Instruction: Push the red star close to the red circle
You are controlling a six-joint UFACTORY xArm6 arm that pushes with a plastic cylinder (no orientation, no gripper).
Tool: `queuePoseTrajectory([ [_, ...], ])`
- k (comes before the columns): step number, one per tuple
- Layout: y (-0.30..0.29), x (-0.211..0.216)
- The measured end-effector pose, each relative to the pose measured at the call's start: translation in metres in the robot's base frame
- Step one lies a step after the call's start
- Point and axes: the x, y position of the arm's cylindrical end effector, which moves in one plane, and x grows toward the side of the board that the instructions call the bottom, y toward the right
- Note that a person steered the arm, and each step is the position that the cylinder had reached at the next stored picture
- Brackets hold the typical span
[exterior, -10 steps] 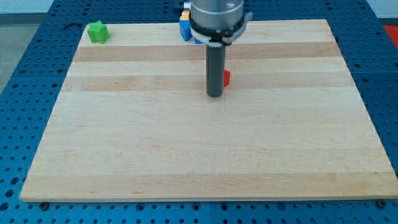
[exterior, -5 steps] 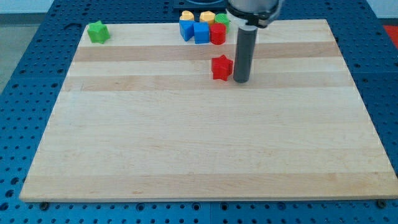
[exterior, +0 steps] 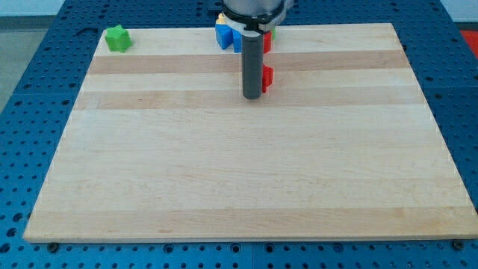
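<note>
The dark rod's tip (exterior: 252,97) was set on the pale wooden board (exterior: 246,179), touching the small red star block (exterior: 267,77) on its left side; nothing was held. Risk judged: the star glancing sideways, missing the red circle block (exterior: 267,43). The star was mostly hidden, below the top-edge cluster.

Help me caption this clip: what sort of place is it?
Probably a robotics lab bench: a wooden board on a blue perforated table, small coloured blocks like the red star, and my tip beside it.
</note>
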Motion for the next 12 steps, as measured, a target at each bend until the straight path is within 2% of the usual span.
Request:
queuePoseTrajectory([
  [2, 0.0, -0.058],
  [3, 0.0, -0.066],
  [4, 0.008, -0.058],
  [7, 0.093, -0.013],
  [8, 0.107, -0.03],
  [9, 0.105, -0.056],
  [12, 0.05, -0.056],
])
